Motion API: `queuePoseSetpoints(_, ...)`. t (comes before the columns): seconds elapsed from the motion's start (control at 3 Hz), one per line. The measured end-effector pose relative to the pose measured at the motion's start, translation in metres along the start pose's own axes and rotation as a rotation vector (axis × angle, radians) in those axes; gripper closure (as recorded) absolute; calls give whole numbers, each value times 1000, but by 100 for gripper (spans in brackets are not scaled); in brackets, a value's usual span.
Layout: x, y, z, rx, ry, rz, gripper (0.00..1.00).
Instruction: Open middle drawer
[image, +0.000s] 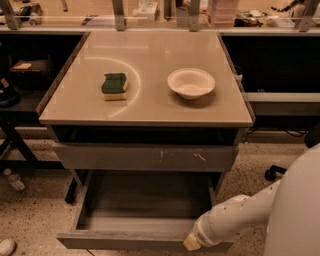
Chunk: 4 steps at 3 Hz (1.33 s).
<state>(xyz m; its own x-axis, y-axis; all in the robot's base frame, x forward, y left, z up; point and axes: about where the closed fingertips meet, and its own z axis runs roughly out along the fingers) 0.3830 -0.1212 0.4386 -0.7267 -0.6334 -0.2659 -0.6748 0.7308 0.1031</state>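
The robot's body (297, 210) is a large, smooth, rounded white shell, seen to the right of the middle drawer (125, 240). From it comes a thick white arm (240, 215), tube-shaped and plain, with a few tiny dark specks on its upper side and a rounded bulge at a joint. Toward the drawer the arm narrows into a white cuff with a thin dark seam. The gripper (192, 243) shows only as a small cream-yellow tip at the right part of the drawer's front edge.
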Motion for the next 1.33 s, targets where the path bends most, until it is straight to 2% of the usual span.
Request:
queuePoseSetpoints(0.67,11,8,-7,-2,-7,52,100)
queuePoseSetpoints(1.33,14,8,-9,-6,9,51,100)
